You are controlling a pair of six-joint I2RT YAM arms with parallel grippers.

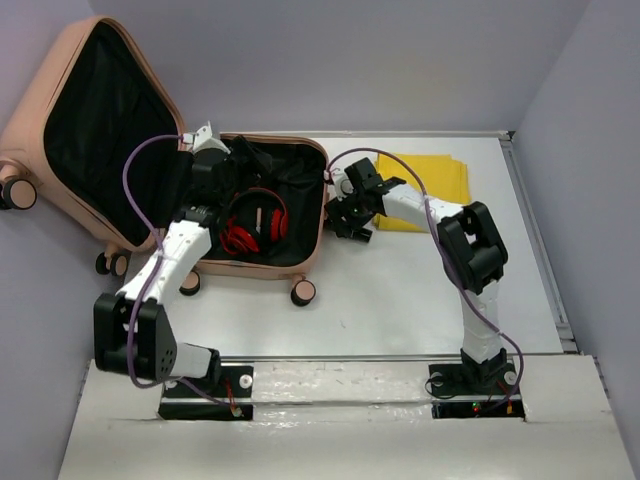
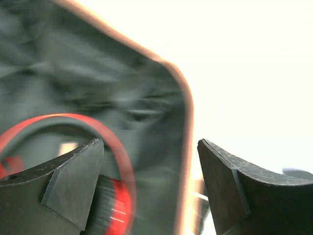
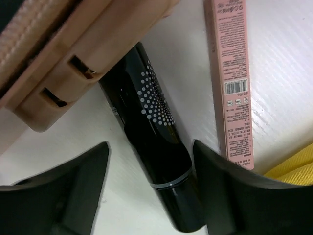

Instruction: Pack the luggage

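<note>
The salmon-pink luggage (image 1: 312, 215) lies open at the left of the table, its lid (image 1: 95, 50) leaning up against the back left wall. Red headphones (image 1: 255, 222) lie on its black lining and also show in the left wrist view (image 2: 115, 161). My left gripper (image 1: 238, 162) hovers open and empty over the inside of the case (image 2: 150, 147). My right gripper (image 1: 346, 220) is low beside the case's right side. It is open (image 3: 150, 147) and straddles a black cylinder with white dots (image 3: 156, 132), which lies on the table against the right finger.
A long pink carton (image 3: 234, 83) lies on the table just right of the black cylinder. A yellow cloth (image 1: 425, 185) is spread behind the right gripper; its corner shows in the right wrist view (image 3: 296, 169). The case's recessed side fitting (image 3: 73, 73) is close at upper left.
</note>
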